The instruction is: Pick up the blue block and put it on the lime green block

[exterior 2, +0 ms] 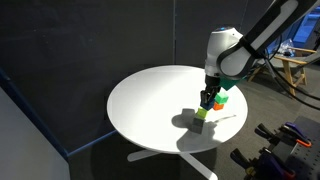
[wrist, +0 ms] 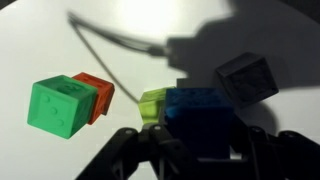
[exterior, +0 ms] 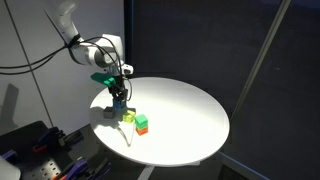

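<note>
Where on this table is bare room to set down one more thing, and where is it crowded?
Most of the white table is bare, from the blocks across to the opposite rim. Crowded is the edge under the gripper: the dark grey block, lime green block, orange block and bright green block huddle there.

A round white table (exterior: 190, 125) on a white foot (exterior 2: 165, 152) is seen in both exterior views. It is brightly lit, and hard shadows are thrown on its top. It is enclosed by dark walls (exterior 2: 80, 40). A pale panel (exterior: 20, 60) is seen in an exterior view, and a wooden frame (exterior 2: 296, 68) at the edge of an exterior view. The floor (exterior 2: 60, 165) is left in darkness.
</note>
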Robot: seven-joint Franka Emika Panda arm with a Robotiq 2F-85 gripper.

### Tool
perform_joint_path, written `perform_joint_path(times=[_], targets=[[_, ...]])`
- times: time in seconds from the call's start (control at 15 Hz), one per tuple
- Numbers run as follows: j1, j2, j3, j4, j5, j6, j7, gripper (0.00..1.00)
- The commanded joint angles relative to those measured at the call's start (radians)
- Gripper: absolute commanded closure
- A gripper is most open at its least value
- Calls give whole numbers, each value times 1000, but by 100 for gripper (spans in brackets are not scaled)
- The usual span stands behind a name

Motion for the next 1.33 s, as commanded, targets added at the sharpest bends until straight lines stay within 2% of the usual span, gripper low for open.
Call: perform_joint_path(times=[0.0,1.27], targets=[[-17,14,-12,16,-9,0,19,70],[-35,133,-21,127,-6,-33,-26,70]])
